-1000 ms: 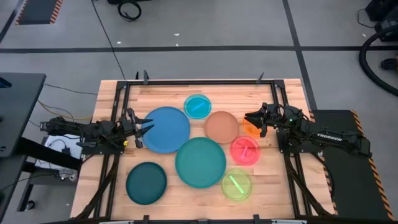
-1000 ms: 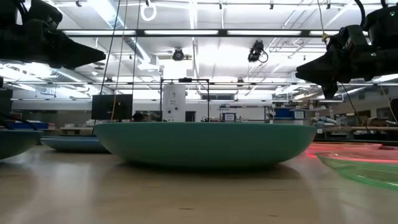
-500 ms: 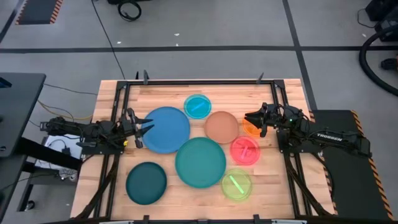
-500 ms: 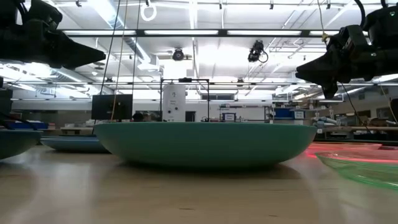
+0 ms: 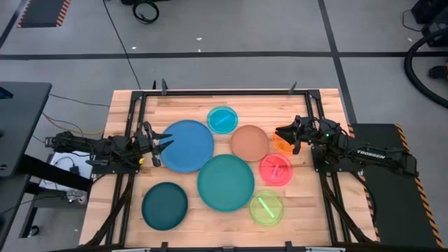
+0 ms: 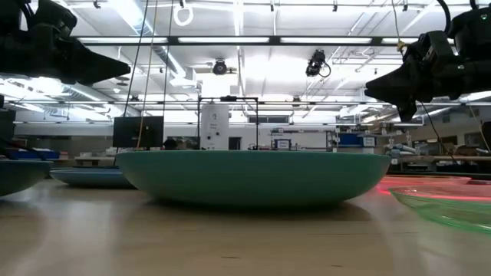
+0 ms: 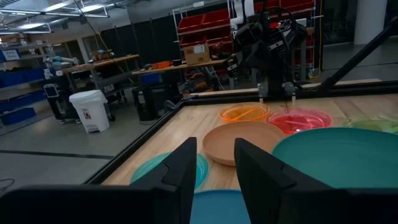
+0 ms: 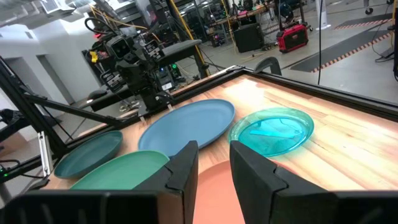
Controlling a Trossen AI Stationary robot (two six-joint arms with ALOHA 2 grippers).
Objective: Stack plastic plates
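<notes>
Eight plates lie flat and apart on the wooden table. In the high view they are the large blue plate (image 5: 187, 145), the large teal plate (image 5: 225, 182), the dark-teal plate (image 5: 165, 205), the brown plate (image 5: 250, 142), the cyan plate (image 5: 222, 120), the pink plate (image 5: 276, 169), the lime plate (image 5: 266, 207) and the orange plate (image 5: 283, 145). My left gripper (image 5: 162, 143) is open and hovers over the blue plate's left rim. My right gripper (image 5: 281, 134) is open above the orange plate. In the low view both arms hang well above the teal plate (image 6: 253, 176).
A black metal frame (image 5: 224, 92) runs along the table's far edge and sides. Bare wood shows along the far edge and at the near right corner (image 5: 322, 217). The arm bases stand at the table's left and right edges.
</notes>
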